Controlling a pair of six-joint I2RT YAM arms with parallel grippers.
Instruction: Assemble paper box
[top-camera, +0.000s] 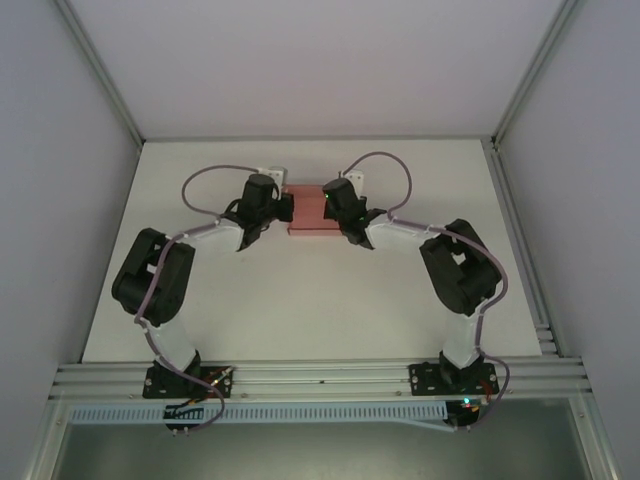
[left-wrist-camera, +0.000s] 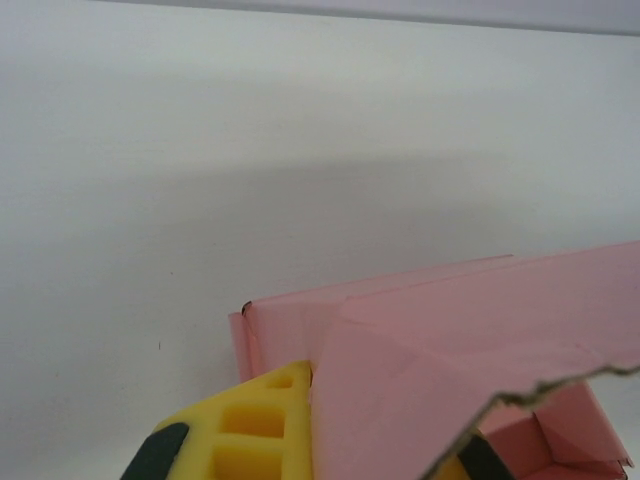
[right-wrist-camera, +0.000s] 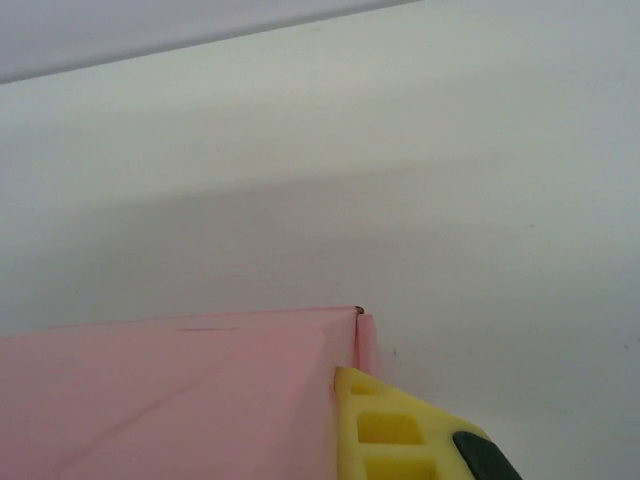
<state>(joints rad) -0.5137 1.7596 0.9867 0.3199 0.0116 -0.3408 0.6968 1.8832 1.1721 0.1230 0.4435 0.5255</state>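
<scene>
Left arm: the left arm (top-camera: 160, 280) rises from its base at the near edge, bends at the elbow and reaches inward to the far middle of the table (top-camera: 300, 310).
Left cable: a purple cable (top-camera: 203, 183) loops over the wrist.
Left gripper: the left gripper (top-camera: 287, 208) sits against the left end of the box, tips pointing right.
Left fingers: from the left wrist, a yellow finger (left-wrist-camera: 262, 425) stands just outside the box's left corner, touching the pink wall. A sliver of the other finger (left-wrist-camera: 470, 462) peeks from under a raised flap with a ragged edge. Pink card lies between the two. They are closed together, most likely pinching the card.
Box: the pink box (top-camera: 310, 215) is held above the table at the far middle, long side running left to right, directly between the two grippers. It is part folded, with walls up on the left and a flap tilted over the opening.
Right gripper: the right gripper (top-camera: 329, 205) meets the box's right end from the other side, tips pointing left.
Right finger: from the right wrist, one yellow finger (right-wrist-camera: 395, 430) sits just right of the box's far corner, against its edge. This pair is closed.
Right arm: the right arm (top-camera: 462, 270) mirrors the left — elbow out, wrist turned inward.
</scene>
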